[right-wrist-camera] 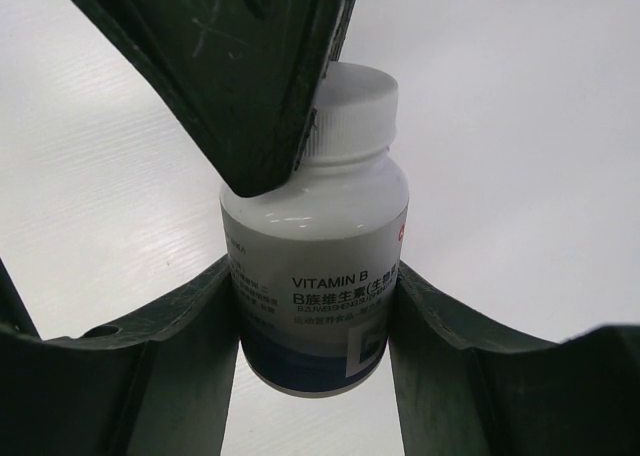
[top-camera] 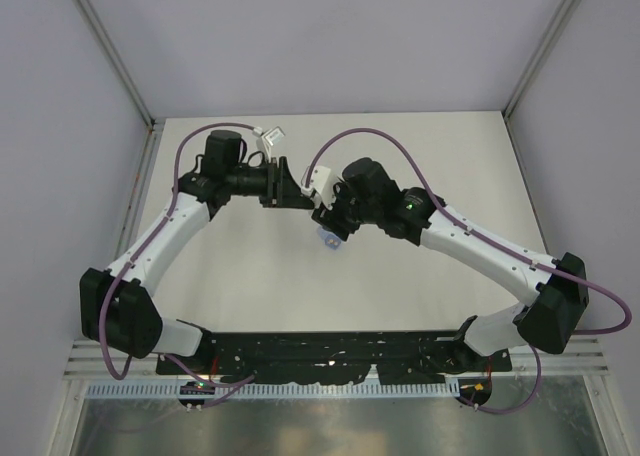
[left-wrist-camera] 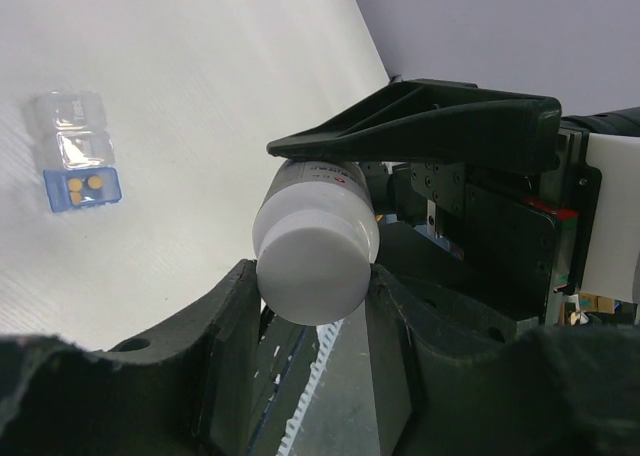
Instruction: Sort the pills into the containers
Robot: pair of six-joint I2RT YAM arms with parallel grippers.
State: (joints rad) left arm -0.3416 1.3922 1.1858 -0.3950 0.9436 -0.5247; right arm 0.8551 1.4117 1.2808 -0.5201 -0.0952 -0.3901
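Bottle (right-wrist-camera: 320,226) with a Vitamin B label, held in the air above the worktop (left-wrist-camera: 200,96) where two arms meet. The right tool (right-wrist-camera: 313,306) grasps its body on both sides, while the left tool (left-wrist-camera: 312,286) is clenched on the white cap (left-wrist-camera: 315,246). A small clear case (left-wrist-camera: 78,151) lies on the worktop, with two orange pills (left-wrist-camera: 85,184) in its blue end.

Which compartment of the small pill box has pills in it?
The blue compartment at the end: two orange pills lie inside; the clear ones show none.
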